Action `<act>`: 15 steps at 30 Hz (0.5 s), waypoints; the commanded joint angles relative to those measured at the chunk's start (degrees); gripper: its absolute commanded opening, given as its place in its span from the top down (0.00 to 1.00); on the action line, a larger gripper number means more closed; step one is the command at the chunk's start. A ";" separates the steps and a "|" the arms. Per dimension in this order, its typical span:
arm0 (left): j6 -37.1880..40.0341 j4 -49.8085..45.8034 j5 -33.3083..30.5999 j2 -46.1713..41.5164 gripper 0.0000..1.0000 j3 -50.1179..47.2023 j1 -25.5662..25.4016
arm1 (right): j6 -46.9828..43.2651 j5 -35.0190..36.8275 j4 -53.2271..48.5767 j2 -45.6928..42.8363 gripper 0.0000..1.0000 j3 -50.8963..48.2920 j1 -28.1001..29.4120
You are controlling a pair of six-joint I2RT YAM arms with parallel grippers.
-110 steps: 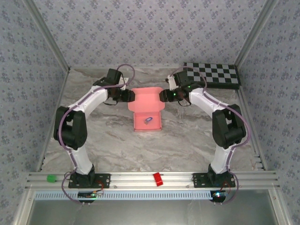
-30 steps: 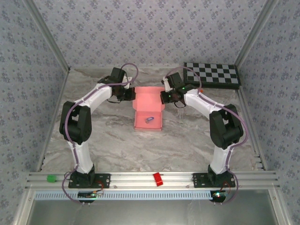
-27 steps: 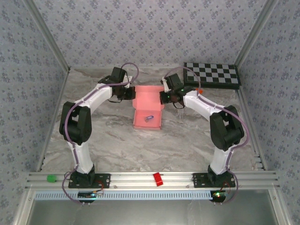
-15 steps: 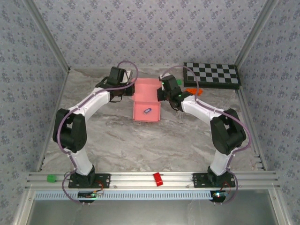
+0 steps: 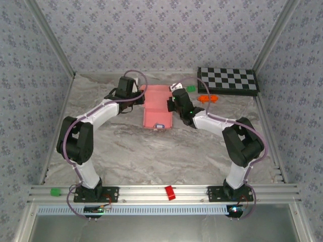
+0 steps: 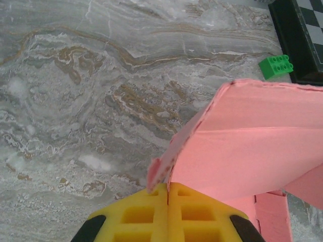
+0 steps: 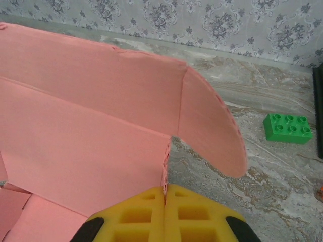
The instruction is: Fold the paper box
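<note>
**Both hands pinching the lid panel, mid-fold**

The left hand (image 6: 167,187) is sitting closed, its yellow pads pressed together over the left edge of the paper box (image 5: 157,106). In the left wrist view the thin pink card is running straight into the seam between them. The box is lying toward the far edge of the bench (image 5: 151,156), roughly midway between the left and right edges. Its back panel is lifting off the marble and leaning back from the tray. The right hand (image 7: 164,190) is gripping the opposite edge the same way, pads shut on the card where the rounded side flap is branching off.

Further right, a green block (image 5: 191,88) and an orange toy (image 5: 207,98) are lying near the far edge, the block just left of the checkerboard and the toy just in front of it.

The step in hand appears to be closing the lid. The next move is probably calling for both hands to be carrying the panel forward and down together, keeping level so the card is creasing along its score line and not twisting or tearing. The side flaps likely need tucking inside the walls.
</note>
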 commanded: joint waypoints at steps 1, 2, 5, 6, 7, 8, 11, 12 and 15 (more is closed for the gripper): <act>-2.36 2.57 -0.40 -1.03 1.00 0.31 -0.57 | -1.21 2.95 5.55 0.74 1.00 0.35 0.37; -2.59 2.59 -0.50 -0.84 1.00 0.25 -0.58 | -1.20 3.25 5.71 1.00 1.00 0.29 0.45; -3.71 2.62 -0.76 -0.63 1.00 -0.03 -0.59 | -0.94 4.39 6.26 1.60 1.00 0.26 0.63; -4.19 2.78 -0.88 -0.66 1.00 -0.22 -0.59 | -0.70 5.11 6.19 1.84 1.00 0.34 0.78; -4.54 3.01 -0.83 -0.62 1.00 -0.43 -0.59 | -0.36 5.78 6.27 2.01 1.00 0.21 0.89; -5.19 3.36 -0.96 -0.69 1.00 -0.72 -0.59 | -0.03 6.55 6.52 2.20 1.00 0.20 0.97; -6.79 4.78 -1.36 -0.97 1.00 -1.77 -0.61 | 1.06 9.23 7.52 2.54 1.00 -0.12 1.53; -7.39 5.72 -1.49 -1.03 1.00 -2.36 -0.68 | 1.40 10.20 7.89 2.72 1.00 -0.34 1.84; -8.43 8.20 -2.40 -1.23 1.00 -3.78 -0.81 | 2.18 12.58 9.40 3.41 1.00 -0.61 2.47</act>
